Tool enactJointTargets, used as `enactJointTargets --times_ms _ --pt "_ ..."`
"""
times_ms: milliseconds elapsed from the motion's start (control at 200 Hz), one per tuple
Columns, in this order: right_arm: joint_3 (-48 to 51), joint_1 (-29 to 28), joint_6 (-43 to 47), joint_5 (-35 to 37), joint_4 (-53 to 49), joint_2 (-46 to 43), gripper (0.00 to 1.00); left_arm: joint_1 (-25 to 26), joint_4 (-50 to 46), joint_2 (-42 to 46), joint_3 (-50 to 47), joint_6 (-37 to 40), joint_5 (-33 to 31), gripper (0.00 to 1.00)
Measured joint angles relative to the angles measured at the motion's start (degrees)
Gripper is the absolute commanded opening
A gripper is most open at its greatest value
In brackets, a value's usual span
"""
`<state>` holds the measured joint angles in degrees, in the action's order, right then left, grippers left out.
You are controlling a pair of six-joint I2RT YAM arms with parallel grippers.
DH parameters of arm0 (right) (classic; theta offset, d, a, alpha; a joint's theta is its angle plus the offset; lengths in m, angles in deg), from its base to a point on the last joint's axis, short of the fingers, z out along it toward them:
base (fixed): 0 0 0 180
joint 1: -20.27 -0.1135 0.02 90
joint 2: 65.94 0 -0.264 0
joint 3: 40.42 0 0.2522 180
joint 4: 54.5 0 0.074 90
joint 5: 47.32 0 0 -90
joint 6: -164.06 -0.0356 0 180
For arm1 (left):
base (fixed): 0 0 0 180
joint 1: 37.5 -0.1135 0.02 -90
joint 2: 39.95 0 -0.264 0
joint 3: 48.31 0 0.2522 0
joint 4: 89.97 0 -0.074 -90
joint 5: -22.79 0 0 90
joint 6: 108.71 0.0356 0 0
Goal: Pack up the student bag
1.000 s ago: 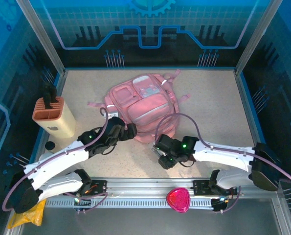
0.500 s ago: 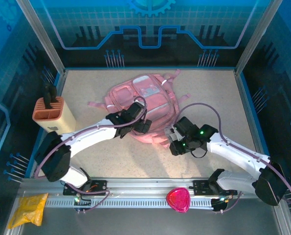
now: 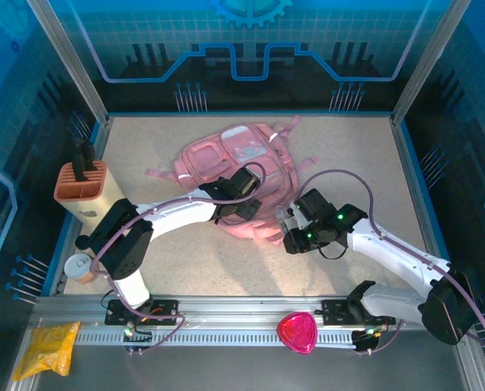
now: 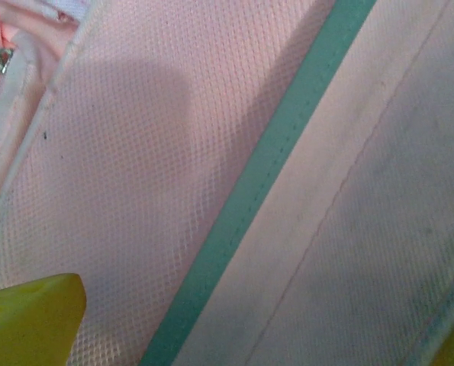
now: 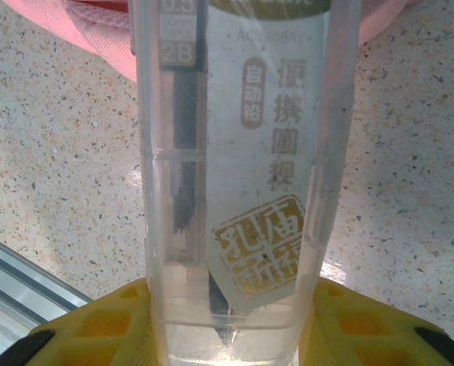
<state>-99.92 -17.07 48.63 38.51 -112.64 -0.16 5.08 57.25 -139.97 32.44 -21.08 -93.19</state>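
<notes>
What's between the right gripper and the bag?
The clear case held in the right gripper; it points toward the bag over bare table, as the right wrist view shows.

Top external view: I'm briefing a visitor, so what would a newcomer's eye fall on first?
The big pink student bag lying mid-table, with the left tool open over its front. Beside the bag's near edge, the right tool grips a clear plastic case with printed labels.
</notes>
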Motion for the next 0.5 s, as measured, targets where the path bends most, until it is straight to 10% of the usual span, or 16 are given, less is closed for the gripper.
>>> enactJointTargets --times_ms 500 --pt "1.6 1.4 0.0 -1.0 1.2 -0.6 0.37 -4.3 0.1 2.6 1.5 -1.9 6.6 0.70"
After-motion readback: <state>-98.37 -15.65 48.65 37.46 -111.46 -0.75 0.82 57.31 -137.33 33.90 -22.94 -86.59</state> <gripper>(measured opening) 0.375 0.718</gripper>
